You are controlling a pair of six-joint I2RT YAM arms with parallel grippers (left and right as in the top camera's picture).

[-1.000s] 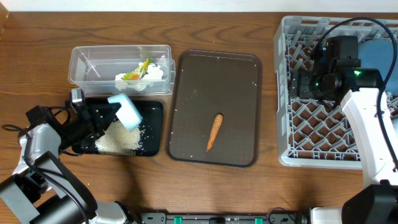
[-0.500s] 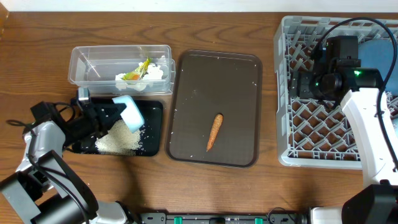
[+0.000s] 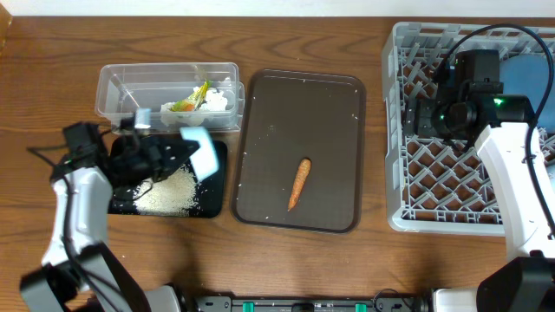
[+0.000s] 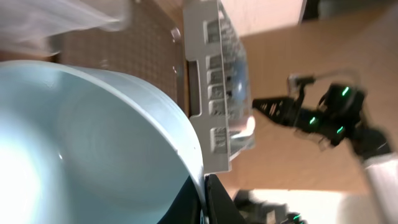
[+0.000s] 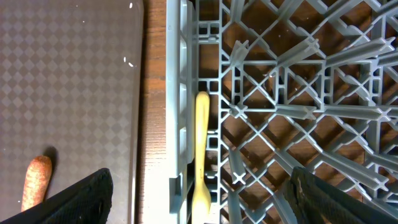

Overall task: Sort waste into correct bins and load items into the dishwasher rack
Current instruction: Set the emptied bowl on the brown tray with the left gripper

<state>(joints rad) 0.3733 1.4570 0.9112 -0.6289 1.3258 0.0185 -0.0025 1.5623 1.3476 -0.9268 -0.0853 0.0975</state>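
While left jaws clamp the light blue cup (image 3: 201,152), right jaws gape above the rack (image 3: 397,173).

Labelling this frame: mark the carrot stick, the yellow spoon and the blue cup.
Carrot stick (image 3: 299,184), overhead view, middle of the stick.
Spoon (image 5: 202,152), right wrist view, middle of the handle.
Blue cup (image 3: 202,152), overhead view, its side wall.

Robotics lab bench, staged as a mock kitchen clean-up. A bare wood-grain table (image 3: 373,260) sits vs. a white wall strip (image 3: 260,7). Two white-and-black robot arms, left (image 3: 78,208) & right (image 3: 512,182), work over it w/ loose black cables (image 3: 468,35) & a lit green LED (image 3: 499,101). Kitchen props: large square light grey plastic lattice crate (image 3: 395,173), dark brown rectangular serving tray (image 3: 295,113), clear plastic rectangular tub (image 3: 113,95), shallow black rectangular tray (image 3: 221,186).
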